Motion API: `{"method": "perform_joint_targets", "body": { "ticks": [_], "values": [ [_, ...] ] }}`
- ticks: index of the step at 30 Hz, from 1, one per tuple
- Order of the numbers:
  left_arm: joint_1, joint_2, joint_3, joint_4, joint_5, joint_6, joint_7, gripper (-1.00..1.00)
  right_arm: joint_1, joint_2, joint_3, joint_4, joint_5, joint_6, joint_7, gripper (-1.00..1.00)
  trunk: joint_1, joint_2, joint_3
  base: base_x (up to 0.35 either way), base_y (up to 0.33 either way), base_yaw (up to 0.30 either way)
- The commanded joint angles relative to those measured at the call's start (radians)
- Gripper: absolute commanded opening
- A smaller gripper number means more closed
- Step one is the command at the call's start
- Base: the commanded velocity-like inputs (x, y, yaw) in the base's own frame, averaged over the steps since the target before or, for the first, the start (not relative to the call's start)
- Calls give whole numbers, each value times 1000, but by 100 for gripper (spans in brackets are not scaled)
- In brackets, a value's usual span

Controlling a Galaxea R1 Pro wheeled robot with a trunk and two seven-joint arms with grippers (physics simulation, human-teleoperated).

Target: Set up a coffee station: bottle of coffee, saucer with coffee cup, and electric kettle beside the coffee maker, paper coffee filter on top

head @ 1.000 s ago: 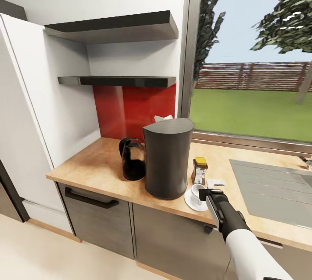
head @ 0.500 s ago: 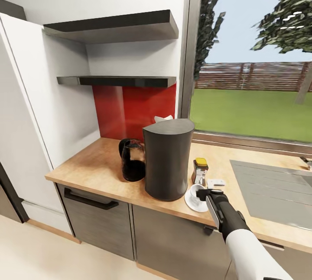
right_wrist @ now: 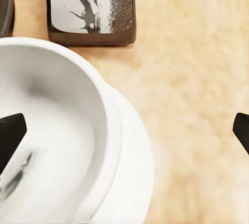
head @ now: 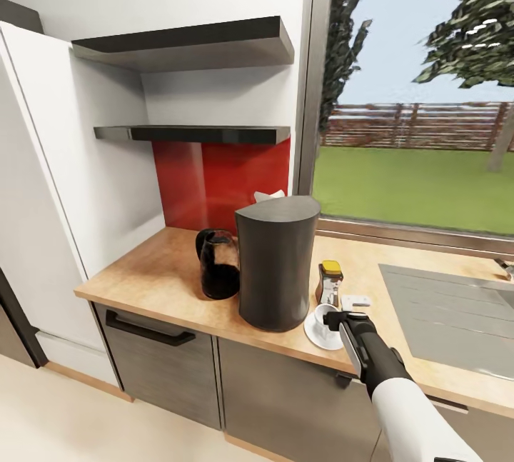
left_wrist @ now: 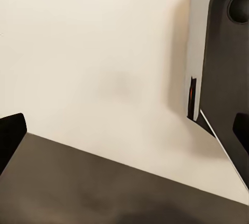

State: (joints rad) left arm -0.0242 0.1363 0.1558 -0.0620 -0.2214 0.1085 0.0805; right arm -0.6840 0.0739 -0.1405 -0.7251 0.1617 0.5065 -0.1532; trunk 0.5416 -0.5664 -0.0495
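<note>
The dark-grey coffee maker (head: 277, 273) stands on the light-wood countertop (head: 164, 276). The glass electric kettle (head: 219, 264) is close on its left. On its right stand the bottle of coffee (head: 329, 281) (right_wrist: 91, 8) and, nearer the front edge, the white saucer (head: 314, 333) (right_wrist: 136, 182) with the coffee cup (head: 325, 316) (right_wrist: 52, 130) on it. A white paper coffee filter (head: 269, 196) peeks over the maker's top rear edge. My right gripper (head: 341, 319) (right_wrist: 124, 133) is open just above the cup and saucer. My left gripper (left_wrist: 124, 135) is open over the floor. The black kitchen shelf (head: 193, 133) is bare.
A steel sink (head: 450, 312) is set into the counter at the right. A small white flat piece (head: 355, 300) lies beside the bottle. A thicker dark shelf (head: 185, 44) hangs higher. A white tall cabinet (head: 64, 162) bounds the counter's left end, and a window is behind.
The view shifted very slightly a second ago. The things and the right gripper stand as before.
</note>
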Motion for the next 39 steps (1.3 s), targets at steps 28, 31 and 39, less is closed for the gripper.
{"method": "perform_joint_targets", "body": {
  "ticks": [28,31,39],
  "values": [
    [0,1,9,-1,-10,3,1,100,-1,3,-4,-1,10,6,3,100,0,-2,39,0,0,0],
    [0,0,10,-2,-9,2,1,100,-1,3,-4,1,10,6,3,100,0,-2,44,-2,0,0],
    [0,-6,12,-2,-10,3,2,100,0,3,-4,1,10,6,4,100,0,-2,56,-188,-164,0]
  ]
}}
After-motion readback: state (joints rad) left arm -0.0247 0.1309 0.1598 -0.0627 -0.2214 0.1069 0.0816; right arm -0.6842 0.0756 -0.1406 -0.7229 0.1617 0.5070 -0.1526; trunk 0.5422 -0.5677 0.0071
